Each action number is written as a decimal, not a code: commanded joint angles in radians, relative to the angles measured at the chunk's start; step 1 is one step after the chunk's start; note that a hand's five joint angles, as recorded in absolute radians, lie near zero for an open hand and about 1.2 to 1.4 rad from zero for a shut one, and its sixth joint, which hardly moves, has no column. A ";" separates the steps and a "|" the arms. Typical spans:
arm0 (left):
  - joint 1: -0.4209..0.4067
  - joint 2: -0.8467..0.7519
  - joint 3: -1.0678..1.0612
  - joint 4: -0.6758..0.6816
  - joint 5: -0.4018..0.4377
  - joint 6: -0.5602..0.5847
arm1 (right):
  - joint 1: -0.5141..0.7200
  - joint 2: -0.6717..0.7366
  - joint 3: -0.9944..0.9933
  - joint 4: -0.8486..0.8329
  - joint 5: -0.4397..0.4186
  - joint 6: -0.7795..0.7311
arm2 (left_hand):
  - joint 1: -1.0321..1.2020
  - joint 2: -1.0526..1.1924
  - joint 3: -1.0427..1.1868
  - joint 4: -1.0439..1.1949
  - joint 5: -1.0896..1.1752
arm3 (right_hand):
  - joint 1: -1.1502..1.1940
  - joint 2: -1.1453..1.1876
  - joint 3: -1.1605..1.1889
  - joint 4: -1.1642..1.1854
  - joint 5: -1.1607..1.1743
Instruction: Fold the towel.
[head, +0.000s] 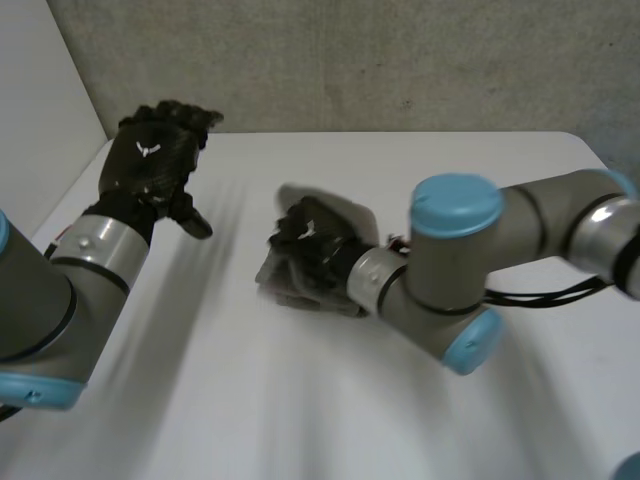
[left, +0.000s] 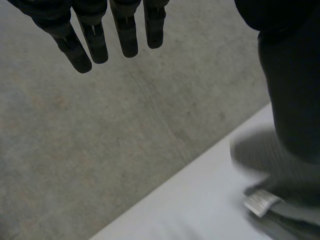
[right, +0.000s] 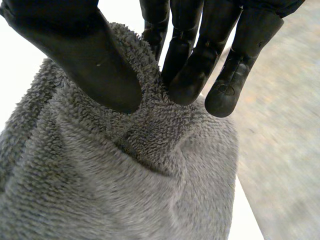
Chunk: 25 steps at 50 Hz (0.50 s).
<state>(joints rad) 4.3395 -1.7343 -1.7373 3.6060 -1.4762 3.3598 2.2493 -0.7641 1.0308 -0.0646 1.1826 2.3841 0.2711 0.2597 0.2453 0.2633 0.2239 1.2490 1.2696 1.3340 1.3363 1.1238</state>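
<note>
Fluffy grey towel (right: 125, 200), all bunched

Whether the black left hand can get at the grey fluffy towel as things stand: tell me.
Probably yes. The left hand hangs open above the white table beside the grey towel, with bare tabletop between them. The right hand pinches the towel but leaves that side free.

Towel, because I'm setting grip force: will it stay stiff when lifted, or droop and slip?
Probably floppy: the towel bunches into soft folds where the right hand pinches it, so it would likely sag when lifted. Its thick looped pile suggests decent friction, so slipping seems unlikely. It is likely light for its bulk and not apt to roll.
</note>
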 joint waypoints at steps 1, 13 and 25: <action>-0.012 -0.036 0.099 -0.004 -0.065 -0.056 | 0.042 0.098 -0.086 0.049 0.040 -0.006 | -0.087 -0.076 -0.061 -0.079 -0.214 | 0.025 0.004 -0.060 -0.062 -0.024; -0.090 -0.241 0.344 -0.148 -0.105 -0.128 | -0.043 -0.156 0.050 0.077 0.180 0.524 | -0.084 -0.073 -0.058 -0.076 -0.211 | -1.074 -1.095 -1.160 -1.162 -1.124; -0.193 -0.432 0.509 -0.271 -0.110 -0.165 | -0.134 -0.178 0.094 0.120 0.186 0.555 | -0.078 -0.067 -0.052 -0.070 -0.205 | -1.074 -1.095 -1.160 -1.162 -1.124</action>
<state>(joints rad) 4.1980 -2.0838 -1.2823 3.3780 -1.5845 3.1988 2.1371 -0.9566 1.1276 0.0379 1.3703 2.9528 0.2710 0.2597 0.2453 0.2636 0.2239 0.2278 0.2382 0.2360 0.2492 0.0584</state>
